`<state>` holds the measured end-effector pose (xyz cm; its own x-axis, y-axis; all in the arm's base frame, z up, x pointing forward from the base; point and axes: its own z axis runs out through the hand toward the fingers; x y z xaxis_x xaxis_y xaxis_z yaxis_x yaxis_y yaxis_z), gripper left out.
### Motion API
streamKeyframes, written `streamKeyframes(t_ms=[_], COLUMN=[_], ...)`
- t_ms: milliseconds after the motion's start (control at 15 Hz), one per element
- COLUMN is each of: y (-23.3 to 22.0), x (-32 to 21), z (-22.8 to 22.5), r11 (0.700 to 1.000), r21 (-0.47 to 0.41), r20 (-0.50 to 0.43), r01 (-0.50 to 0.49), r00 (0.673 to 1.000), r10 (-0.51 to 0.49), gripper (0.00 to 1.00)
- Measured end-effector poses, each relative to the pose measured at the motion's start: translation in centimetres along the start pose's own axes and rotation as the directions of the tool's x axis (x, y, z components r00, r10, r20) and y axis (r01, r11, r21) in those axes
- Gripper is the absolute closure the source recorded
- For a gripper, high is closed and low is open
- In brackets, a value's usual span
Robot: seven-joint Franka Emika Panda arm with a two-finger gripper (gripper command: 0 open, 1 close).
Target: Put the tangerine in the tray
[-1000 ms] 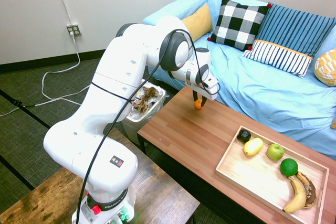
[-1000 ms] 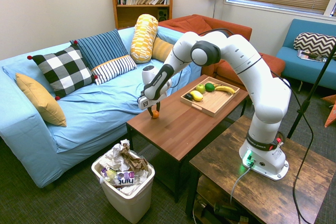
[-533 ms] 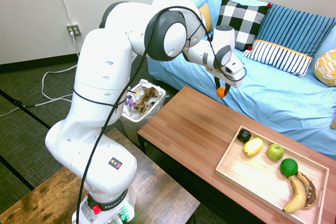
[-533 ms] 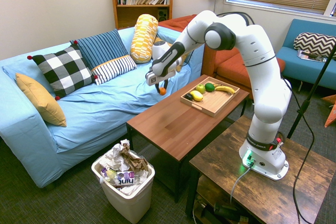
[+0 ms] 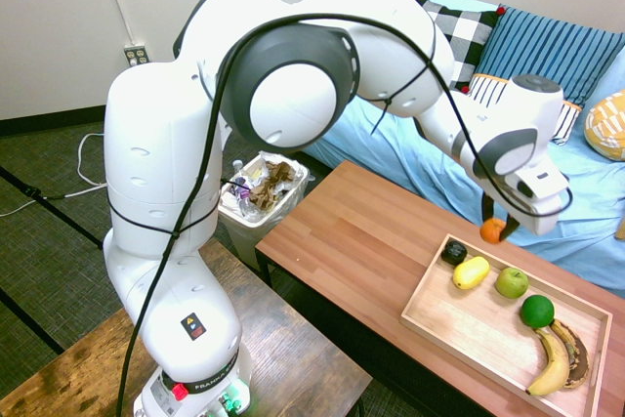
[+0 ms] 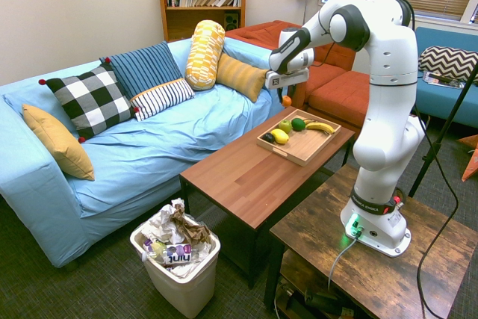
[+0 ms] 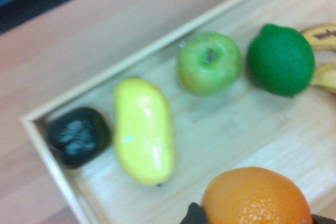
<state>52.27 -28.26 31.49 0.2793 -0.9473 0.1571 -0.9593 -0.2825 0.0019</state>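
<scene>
tangerine (image 5: 492, 230) in gripper (image 5: 497, 229) above tray (image 5: 459, 324) | tray on table (image 5: 361, 241) w/ apple (image 5: 512, 282), lime (image 5: 537, 312)

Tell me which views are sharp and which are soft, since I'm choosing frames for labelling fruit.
Wrist view: softly blurred; the tangerine, green apple, lime and yellow fruit still read by colour, the tray rim edge is smeared. First exterior view: sharp and evenly lit, though wide-angle bulges the near arm. Second exterior view: sharp, but the tray fruit is tiny.
</scene>
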Motion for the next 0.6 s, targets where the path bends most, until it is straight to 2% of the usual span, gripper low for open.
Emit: streamKeyframes(t_ms=[267, 600], y=[2.9, 0.9], x=[1.2, -0.7], z=[7.5, 16.4], r11=[0.998, 0.994], r21=[-0.038, -0.098], r20=[0.046, 0.09], r01=[-0.056, -0.045], r00=[0.997, 0.994], r10=[0.058, 0.054], gripper=[1.0, 1.0])
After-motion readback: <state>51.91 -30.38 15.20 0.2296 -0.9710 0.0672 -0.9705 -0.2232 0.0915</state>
